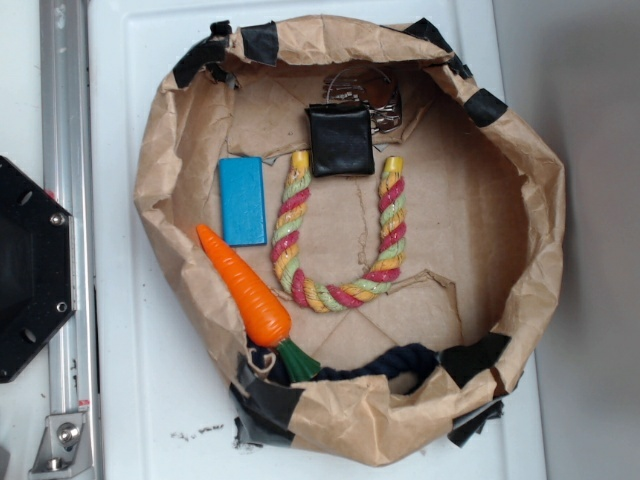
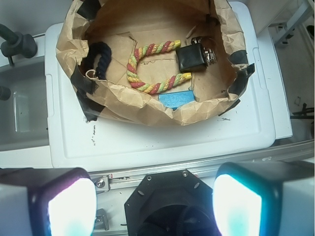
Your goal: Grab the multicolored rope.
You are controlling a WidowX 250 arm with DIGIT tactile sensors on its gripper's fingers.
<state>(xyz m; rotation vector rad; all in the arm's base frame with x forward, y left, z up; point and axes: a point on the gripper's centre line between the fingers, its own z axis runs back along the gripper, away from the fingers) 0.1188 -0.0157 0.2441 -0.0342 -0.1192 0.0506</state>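
**Wrist view status: rope not yet grasped, approach pending**

Wrist view shows my hand (image 2: pixel 155 196) well apart from the work area, held above the near edge of the white counter (image 2: pixel 147 142). My two fingers (image 2: pixel 64 201) appear at the bottom corners of the picture with a wide gap between them and nothing in that gap. The hand is spread wide and holds nothing.

1. Landmark. All items lie inside the brown paper bag (image 1: pixel 170 150), rolled down into an open nest with black tape at its rim.

2. Target. The multicolored rope (image 1: pixel 335 292) lies flat on the bag floor near the centre, bent into a U. Both yellow-capped ends point toward the far rim of the bag in the exterior view. Nothing lies on it.

3. Neighbours inside the bag. A black square pouch (image 1: pixel 342 140) sits between the two rope ends. A blue block (image 1: pixel 242 200) and an orange toy carrot (image 1: pixel 245 285) lie beside one leg of the U. A dark navy rope (image 1: pixel 385 362) lies at the rim nearest the bend.

4. Progress. Judged from these positions, no step of the grasp is complete. Remaining: travel over the bag, descend onto the rope, close, lift.
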